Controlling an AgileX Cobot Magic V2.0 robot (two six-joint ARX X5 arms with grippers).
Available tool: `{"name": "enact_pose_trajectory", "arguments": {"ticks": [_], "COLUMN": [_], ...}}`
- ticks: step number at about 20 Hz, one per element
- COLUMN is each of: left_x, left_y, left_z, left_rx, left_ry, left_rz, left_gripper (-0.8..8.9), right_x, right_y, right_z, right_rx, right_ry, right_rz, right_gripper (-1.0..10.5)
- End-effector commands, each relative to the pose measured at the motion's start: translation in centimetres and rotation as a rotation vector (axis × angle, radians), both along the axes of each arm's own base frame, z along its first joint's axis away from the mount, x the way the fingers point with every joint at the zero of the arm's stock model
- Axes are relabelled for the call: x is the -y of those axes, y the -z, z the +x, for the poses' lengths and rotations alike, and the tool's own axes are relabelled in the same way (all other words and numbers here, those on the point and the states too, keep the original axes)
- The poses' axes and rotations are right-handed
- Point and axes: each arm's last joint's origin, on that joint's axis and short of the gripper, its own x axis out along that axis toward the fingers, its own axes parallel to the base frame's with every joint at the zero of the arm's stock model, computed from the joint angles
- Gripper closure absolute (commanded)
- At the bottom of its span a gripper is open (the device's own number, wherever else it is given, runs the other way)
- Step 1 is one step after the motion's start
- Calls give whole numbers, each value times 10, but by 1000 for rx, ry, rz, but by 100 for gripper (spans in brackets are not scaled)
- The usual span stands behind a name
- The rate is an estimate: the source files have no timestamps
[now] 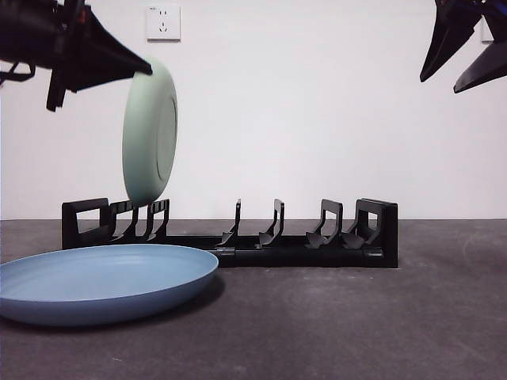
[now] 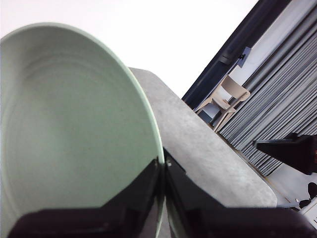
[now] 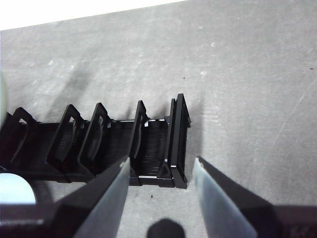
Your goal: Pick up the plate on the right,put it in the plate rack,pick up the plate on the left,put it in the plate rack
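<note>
A pale green plate (image 1: 150, 134) hangs on edge, slightly tilted, its lower rim just over the leftmost prongs of the black plate rack (image 1: 238, 247). My left gripper (image 1: 145, 73) comes in from the upper left and is shut on the plate's top rim. The left wrist view shows the jaws (image 2: 163, 161) pinching the green plate (image 2: 74, 129). A blue plate (image 1: 103, 281) lies flat on the table in front of the rack's left end. My right gripper (image 1: 463, 67) hangs open high at the right, above the rack's right end (image 3: 176, 144), with nothing in it (image 3: 161, 166).
The rack's other slots (image 1: 273, 226) stand unfilled. A white wall with a socket (image 1: 163, 22) lies behind the dark table (image 1: 356, 317). An edge of the blue plate (image 3: 15, 188) shows in the right wrist view.
</note>
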Motion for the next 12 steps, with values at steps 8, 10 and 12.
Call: {"name": "enact_pose_trajectory", "arguments": {"ticks": [8,10,12], "left_x": [-4,-4,-4], "left_y": [27,39,46], "left_z": [17,22,23], "left_rx": [-51,-99,-125], "left_ry": [-15,-16,-46], "left_rz": [23,27,64], "left_gripper": [823,823,823], "right_x": [0,0,0], "right_y": [-1,-1,-1], "right_z": [0,0,0], "right_rx": [7,7,6], "right_ry": [5,5,3], "right_rz": [7,7,8], "right_gripper": [729,729,729]}}
